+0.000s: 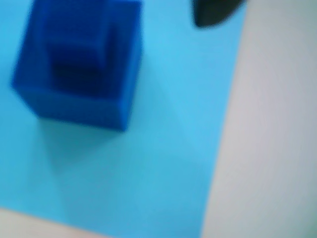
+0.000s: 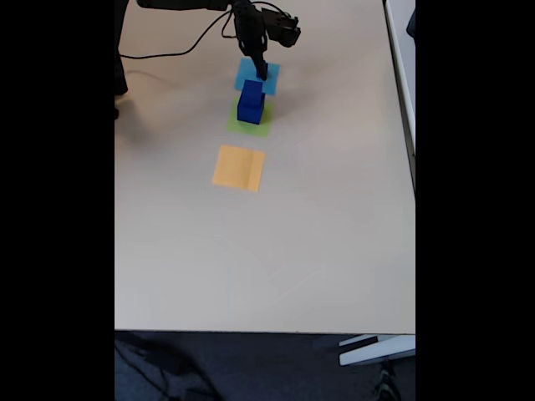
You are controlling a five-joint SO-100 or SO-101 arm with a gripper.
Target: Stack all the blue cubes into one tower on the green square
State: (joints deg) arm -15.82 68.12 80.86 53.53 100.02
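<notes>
Although the tower of blue cubes (image 2: 251, 102) stands on the green square (image 2: 248, 125) in the fixed view, the wrist view seems to put the blue cubes (image 1: 79, 64) on the light-blue patch (image 1: 148, 163), so which patch carries them is hard to settle. A smaller cube rests on a larger one, near its edge as far as the blur allows. My worry is a topple: the gripper (image 2: 259, 68) hangs just above and beside the stack, and a sideways brush could knock the top cube off. Whether its fingers are spread or pressed together I cannot tell; they are too small and dark. The orange patch (image 2: 238, 167) lies nearer the camera, apart on the table (image 2: 334, 217). A dark blurred tip (image 1: 213, 12) is cut off by the wrist view's top edge.
</notes>
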